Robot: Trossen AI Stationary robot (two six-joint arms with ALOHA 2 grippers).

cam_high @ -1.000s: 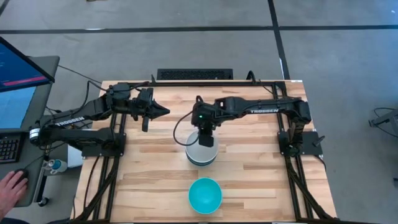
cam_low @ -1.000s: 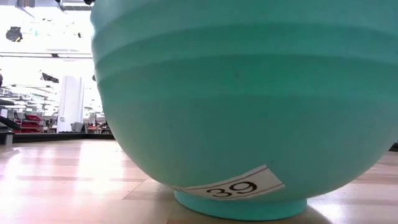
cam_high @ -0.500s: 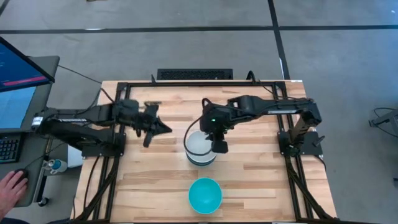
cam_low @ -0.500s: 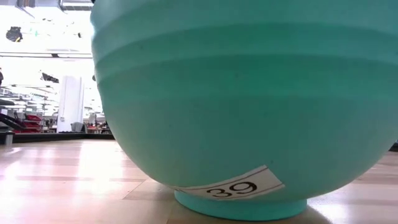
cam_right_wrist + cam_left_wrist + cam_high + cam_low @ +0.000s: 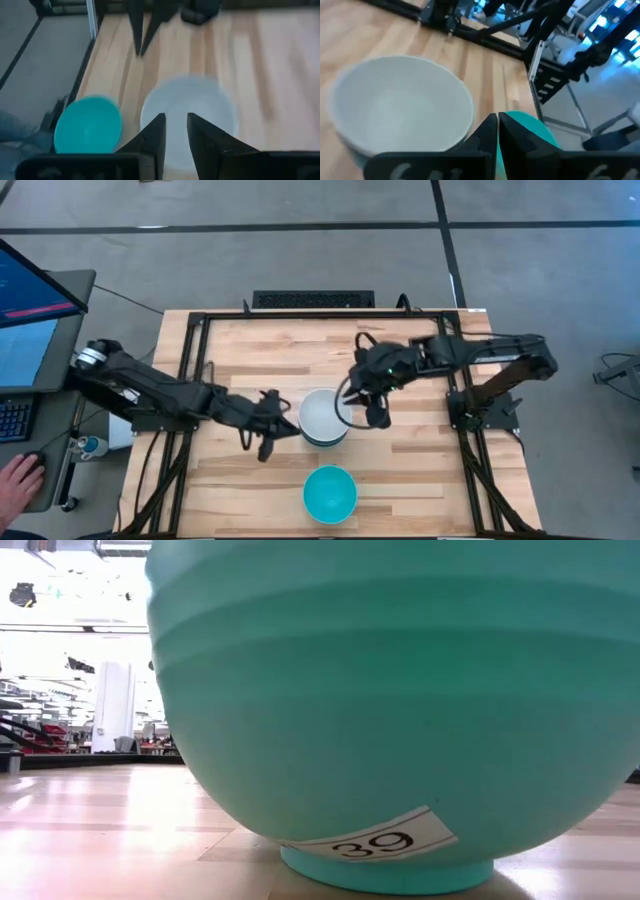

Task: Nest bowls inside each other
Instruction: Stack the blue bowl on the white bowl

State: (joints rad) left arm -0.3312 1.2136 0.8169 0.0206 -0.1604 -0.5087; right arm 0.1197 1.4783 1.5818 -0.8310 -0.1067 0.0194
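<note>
A stack of nested bowls stands mid-table with the white bowl on top and a cyan rim showing beneath it. The teal-green bowl stands alone on its foot nearer the near edge; it fills the low view and bears a label "39". My left gripper is shut, level, just left of the stack, pointing at it. My right gripper is partly shut, just right of the stack, above the white bowl's right rim. The black bowls are hidden.
A black frame runs along the table's far edge and down both sides. Bare wood lies left and right of the teal-green bowl. A monitor and keyboard stand off the table's left, where a person's hand rests.
My left gripper has swung from the far left part of the table toward the near edge and right, up to the stack's left side, staying shut. My right gripper has moved off the top of the stack toward the table's right. The stack has stayed in place.
</note>
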